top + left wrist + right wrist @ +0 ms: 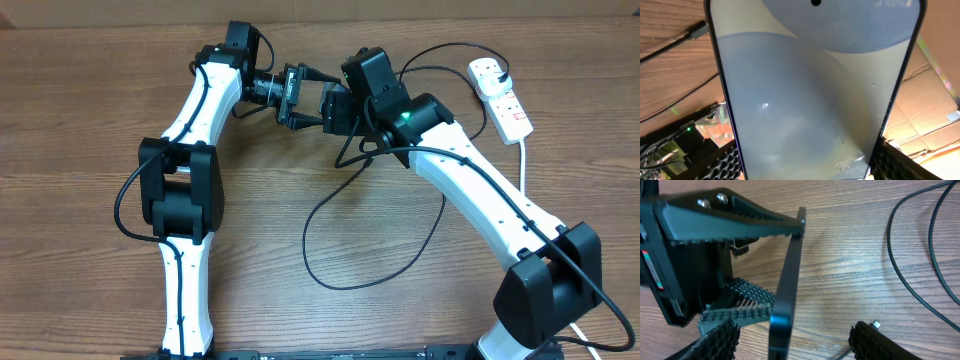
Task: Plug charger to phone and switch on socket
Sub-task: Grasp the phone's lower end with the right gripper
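The phone point(815, 100) fills the left wrist view, screen pale blue, held off the table. My left gripper point(805, 162) is shut on its long edges. In the right wrist view the phone point(788, 275) shows edge-on, clamped between the left gripper's black jaws point(740, 215). My right gripper point(795, 342) is open, its fingers on either side of the phone's near end. The charger's connector tip point(875, 325) lies by the right finger, and also shows in the left wrist view point(699, 30). The black cable point(330, 240) loops over the table to a plug in the white socket point(503, 98).
Both grippers meet at the back middle of the wooden table point(90, 120), left gripper point(305, 98) facing right gripper point(338, 108). The socket's white cord point(523, 165) runs down the right side. Cardboard boxes point(927, 110) show beyond the phone.
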